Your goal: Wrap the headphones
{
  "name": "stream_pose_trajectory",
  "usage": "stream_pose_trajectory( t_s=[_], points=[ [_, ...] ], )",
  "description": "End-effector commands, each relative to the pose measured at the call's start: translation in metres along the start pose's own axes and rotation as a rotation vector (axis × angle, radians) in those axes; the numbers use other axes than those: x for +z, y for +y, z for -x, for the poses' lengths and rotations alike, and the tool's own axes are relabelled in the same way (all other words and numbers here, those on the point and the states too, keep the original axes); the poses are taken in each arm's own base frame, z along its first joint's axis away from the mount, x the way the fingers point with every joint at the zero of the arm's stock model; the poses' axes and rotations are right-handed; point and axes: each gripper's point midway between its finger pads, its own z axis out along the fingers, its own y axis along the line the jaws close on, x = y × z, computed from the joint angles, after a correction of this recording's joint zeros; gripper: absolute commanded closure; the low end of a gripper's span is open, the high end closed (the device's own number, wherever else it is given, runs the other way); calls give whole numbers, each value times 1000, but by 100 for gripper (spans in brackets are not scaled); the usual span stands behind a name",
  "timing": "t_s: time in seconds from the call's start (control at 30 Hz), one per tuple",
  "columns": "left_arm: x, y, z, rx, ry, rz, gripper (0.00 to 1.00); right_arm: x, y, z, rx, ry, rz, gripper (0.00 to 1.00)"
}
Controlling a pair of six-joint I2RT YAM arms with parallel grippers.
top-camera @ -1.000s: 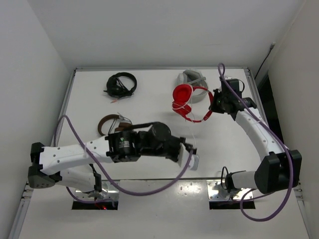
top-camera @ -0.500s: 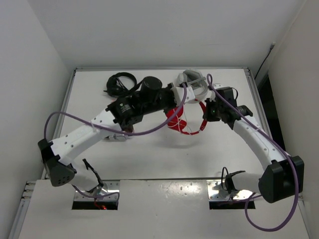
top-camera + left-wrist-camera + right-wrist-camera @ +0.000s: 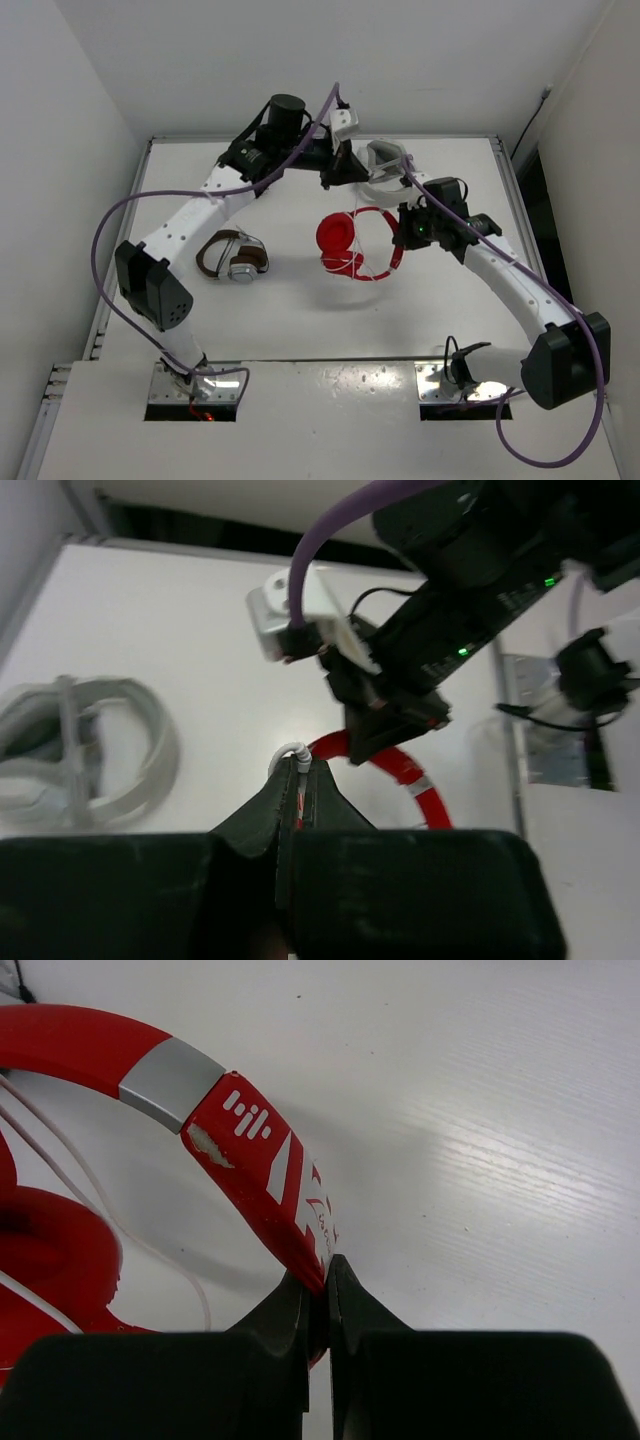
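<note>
1. Looking at the headphones, we see that they are bright red. They have a round earcup and a curved headband, which carries a silver piece and small white printed marks. A thin white cable belongs to them.
2. We take the pale grey headset at the far side of the table as our landmark. The headphones are just in front of it, toward the arm bases and slightly to its left.
3. In the top view, their long axis goes across the table from left to right. The earcup is at the left end with its round face turned up to the camera. The headband bends away from it to the right, and strands of the cable cross the open space inside the band.
4. We can tell that the headband is lifted off the table.
5. The left gripper is just to the left of the grey headset and above the table. Its jaws are pressed together on the white cable, whose end curls out at the fingertips.
6. The right gripper is in front of the grey headset and a little to its right. Its jaws are closed tightly on the edge of the red headband.
7. The brown headphones lie well to the left of the grey headset, nearer to the bases.
</note>
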Motion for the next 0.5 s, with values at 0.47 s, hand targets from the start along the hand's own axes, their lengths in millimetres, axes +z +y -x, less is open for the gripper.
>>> stream_pose_trajectory(
  t_s=[0.47],
  points=[
    [-18,-43,21,-288,-125,-567,100,-10,47,15,-88,-60,240,100]
  ],
)
